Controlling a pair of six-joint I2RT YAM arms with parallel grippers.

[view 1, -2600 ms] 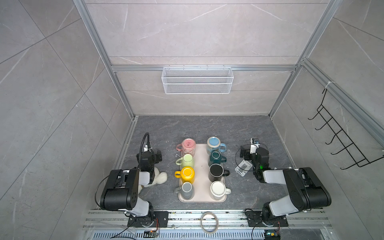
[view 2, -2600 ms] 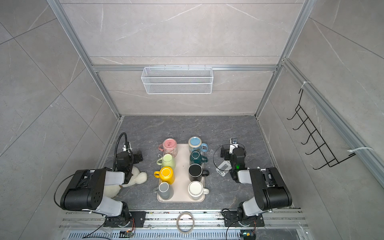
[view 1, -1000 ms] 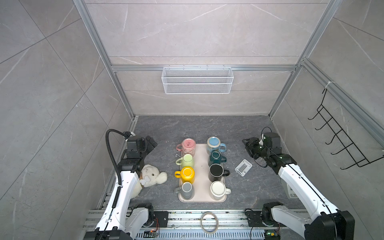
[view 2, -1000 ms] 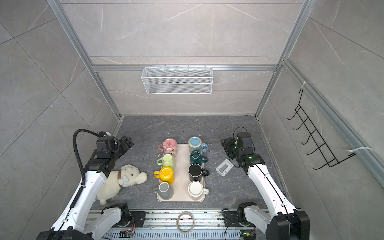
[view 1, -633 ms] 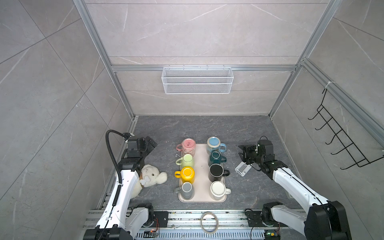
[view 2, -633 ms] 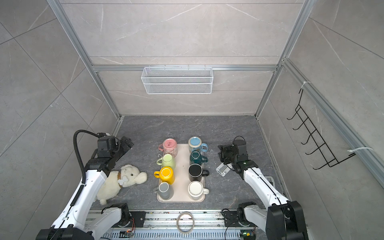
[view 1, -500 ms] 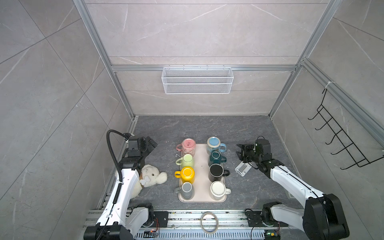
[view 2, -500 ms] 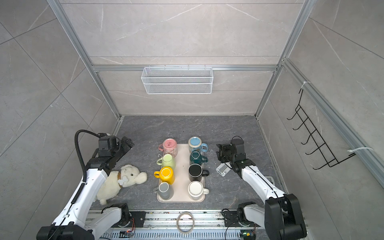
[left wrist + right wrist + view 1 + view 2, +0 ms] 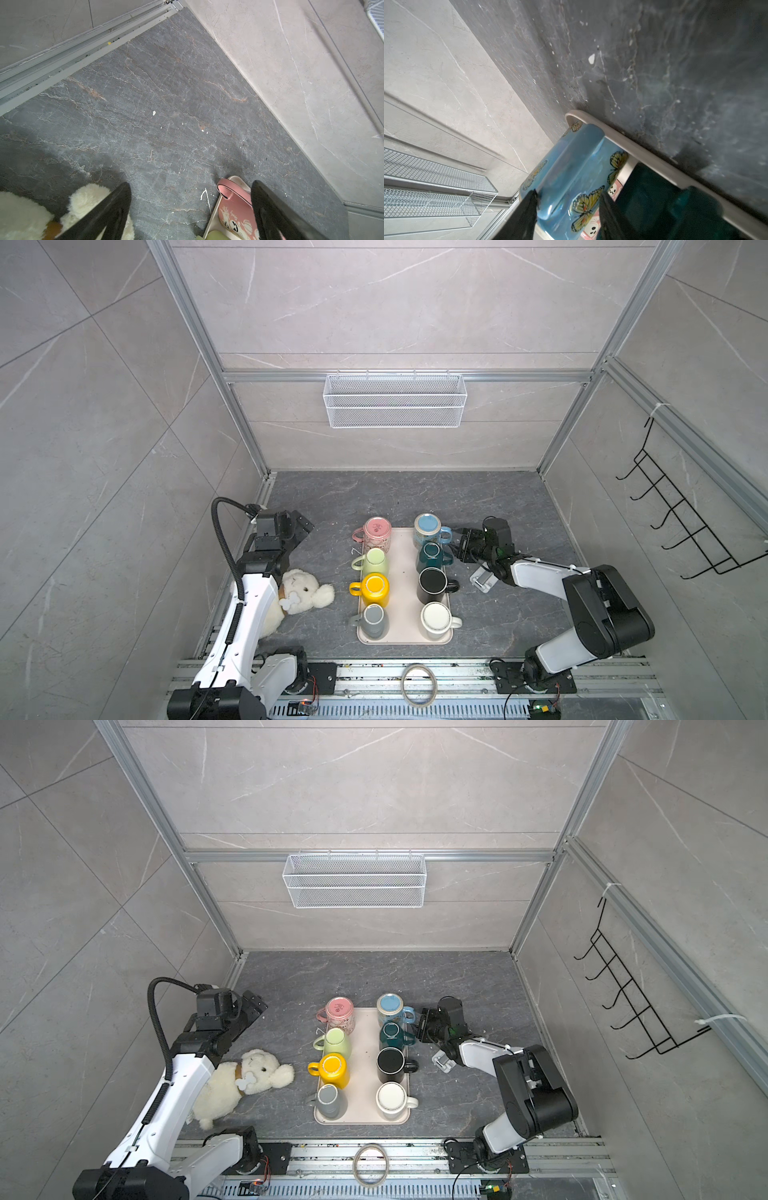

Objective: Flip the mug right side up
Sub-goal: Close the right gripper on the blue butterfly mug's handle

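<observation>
The blue butterfly mug (image 9: 428, 529) is seen at the far right corner of the beige tray (image 9: 405, 560) on the bench (image 9: 415, 497), its base apparently turned up. Its handle (image 9: 571, 166) is flanked by the right tool (image 9: 568, 195), half spread and not clamped. The left tool (image 9: 190, 184) is held wide and empty above the bench, near the plush dog (image 9: 303, 597).

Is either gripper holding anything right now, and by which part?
The left gripper is open and empty. The right gripper straddles the handle of the blue mug; whether it is clamped cannot be told.
</observation>
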